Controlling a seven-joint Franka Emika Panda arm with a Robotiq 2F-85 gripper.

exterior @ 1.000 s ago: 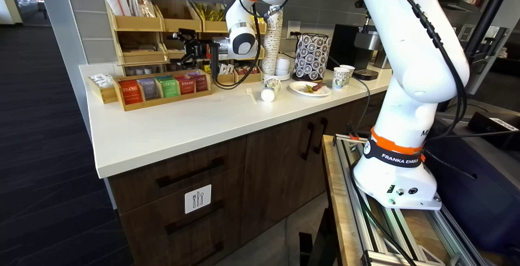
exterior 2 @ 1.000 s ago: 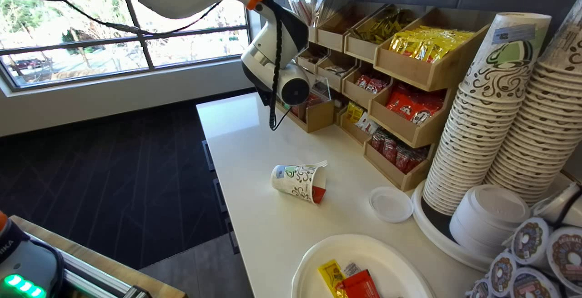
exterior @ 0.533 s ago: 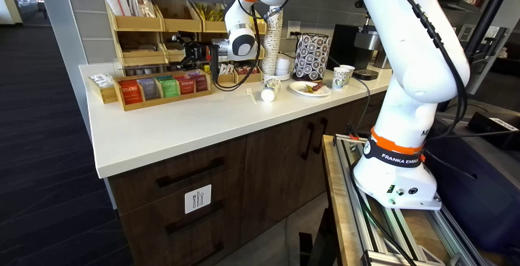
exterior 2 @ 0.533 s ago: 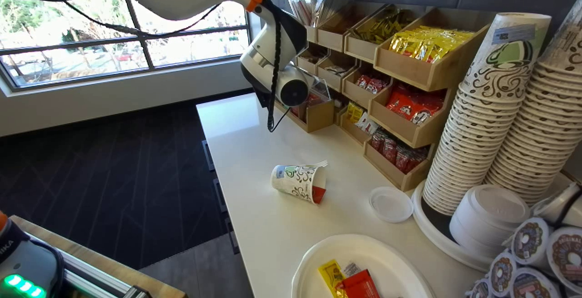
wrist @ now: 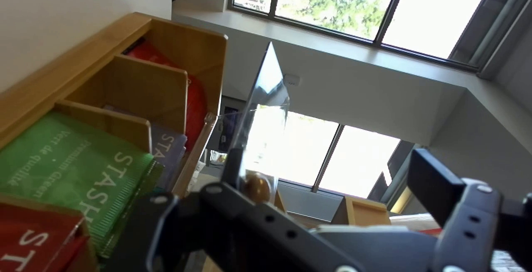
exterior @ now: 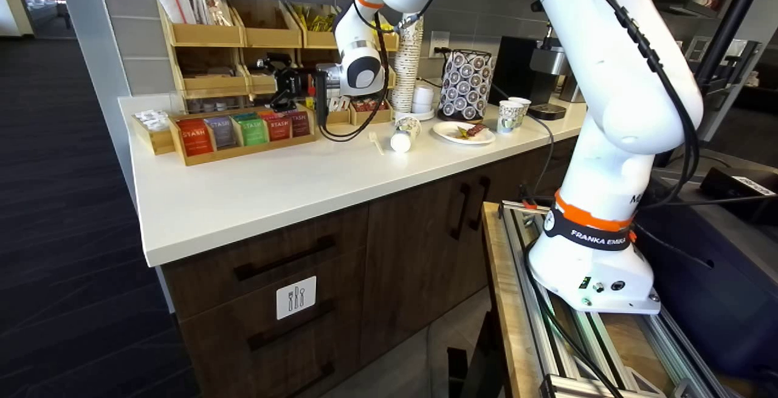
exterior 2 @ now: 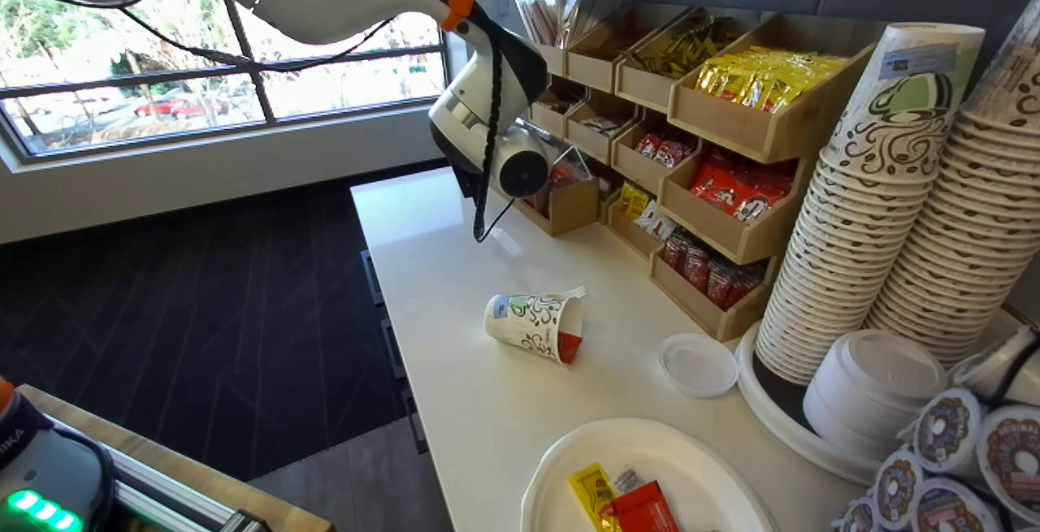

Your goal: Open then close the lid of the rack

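The rack is a low wooden tea box (exterior: 252,150) with several packet compartments on the counter; it also shows in the wrist view (wrist: 77,58) and partly behind the arm in an exterior view (exterior 2: 574,207). Its clear lid (wrist: 266,118) is tilted up, with a round brown knob (wrist: 257,187). The lid's clear edge shows above the box's end (exterior 2: 574,163). My gripper (exterior: 277,82) is open above the box's back right part. In the wrist view the gripper (wrist: 332,172) has one finger against or close beside the lid near the knob; contact is unclear. The other finger is far apart.
A tiered wooden shelf (exterior: 213,87) stands right behind the box. A small wooden tray (exterior: 159,140) is at its left end. A tipped paper cup (exterior 2: 528,325), a plate (exterior 2: 561,467) and cup stacks (exterior 2: 845,256) stand farther along the counter (exterior: 243,197).
My gripper has moved slightly down towards the box, staying open. The lid's clear edge in an exterior view sits lower and at a different angle than before. The box has not moved.
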